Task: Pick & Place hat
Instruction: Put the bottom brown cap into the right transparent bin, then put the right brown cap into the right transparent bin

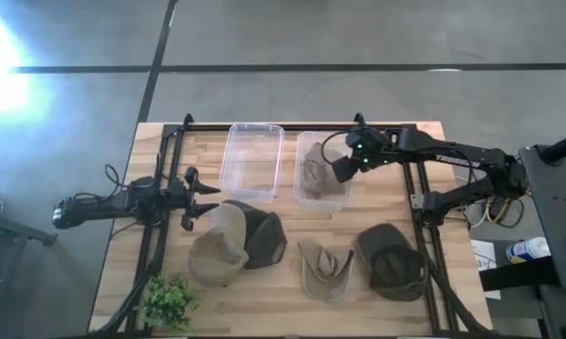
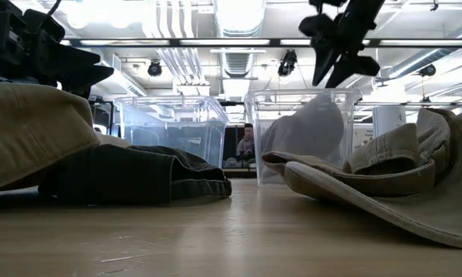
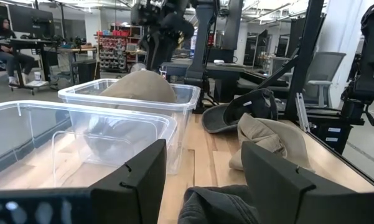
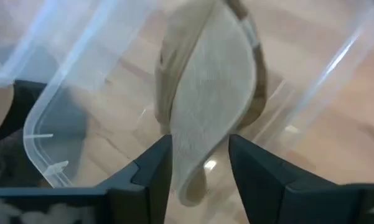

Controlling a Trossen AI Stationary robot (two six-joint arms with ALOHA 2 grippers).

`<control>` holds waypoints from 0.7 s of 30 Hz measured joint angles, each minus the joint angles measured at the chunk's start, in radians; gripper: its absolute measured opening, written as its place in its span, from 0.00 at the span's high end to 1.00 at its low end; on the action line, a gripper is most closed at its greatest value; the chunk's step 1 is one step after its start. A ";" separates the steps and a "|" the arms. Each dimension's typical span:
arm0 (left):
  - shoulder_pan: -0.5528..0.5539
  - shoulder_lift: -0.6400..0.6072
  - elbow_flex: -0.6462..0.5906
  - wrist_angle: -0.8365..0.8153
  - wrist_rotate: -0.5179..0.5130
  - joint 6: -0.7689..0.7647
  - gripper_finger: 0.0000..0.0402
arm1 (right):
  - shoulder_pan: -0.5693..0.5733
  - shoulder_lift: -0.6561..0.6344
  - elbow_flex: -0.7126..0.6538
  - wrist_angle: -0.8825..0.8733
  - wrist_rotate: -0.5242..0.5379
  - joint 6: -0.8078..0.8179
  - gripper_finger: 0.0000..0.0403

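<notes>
High view: my right claw [image 1: 342, 168] hangs with fingers spread, empty, just above the tan fabric hat [image 1: 320, 175] lying in the clear plastic bin [image 1: 300, 193]. Left claw [image 1: 203, 201] waits, spread.

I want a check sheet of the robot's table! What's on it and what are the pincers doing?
Surface: wooden table, pale planks, inside a black frame.
Job's things: one tan hat lies in the right clear bin; the left clear bin holds no hat. Four hats remain on the table: a beige hat, a dark hat touching it, a tan hat in the middle and a dark olive hat.
Clutter: small green plant at the table's near left corner.
Pincers: right pincer open above the binned hat; left pincer open, waiting beside the beige hat.
Cables: wires by the right arm's base.
Surroundings: a person seated far behind the bins.
</notes>
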State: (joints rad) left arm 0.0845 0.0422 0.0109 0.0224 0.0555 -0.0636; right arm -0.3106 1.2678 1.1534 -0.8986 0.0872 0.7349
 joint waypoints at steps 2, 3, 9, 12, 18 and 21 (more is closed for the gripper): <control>0.000 0.000 0.000 0.002 -0.002 0.001 0.50 | 0.014 -0.034 0.000 0.013 0.026 -0.024 0.59; 0.000 0.000 0.000 0.004 -0.009 0.001 0.50 | 0.021 -0.051 0.000 0.026 0.034 -0.037 0.58; 0.000 0.000 0.000 0.068 -0.018 -0.120 0.50 | 0.072 -0.136 0.001 0.028 0.010 -0.028 0.57; 0.000 0.000 0.000 0.068 -0.021 -0.124 0.50 | 0.099 -0.163 0.001 -0.070 -0.067 0.061 0.58; 0.000 0.000 0.000 0.065 -0.021 -0.078 0.50 | 0.202 -0.173 -0.001 -0.332 -0.260 0.205 0.58; 0.000 0.000 0.000 0.065 -0.022 -0.076 0.50 | 0.295 -0.170 -0.015 -0.361 -0.329 0.291 0.57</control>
State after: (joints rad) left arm 0.0849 0.0425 0.0109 0.0872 0.0335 -0.1399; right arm -0.0159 1.0977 1.1387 -1.2591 -0.2420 1.0263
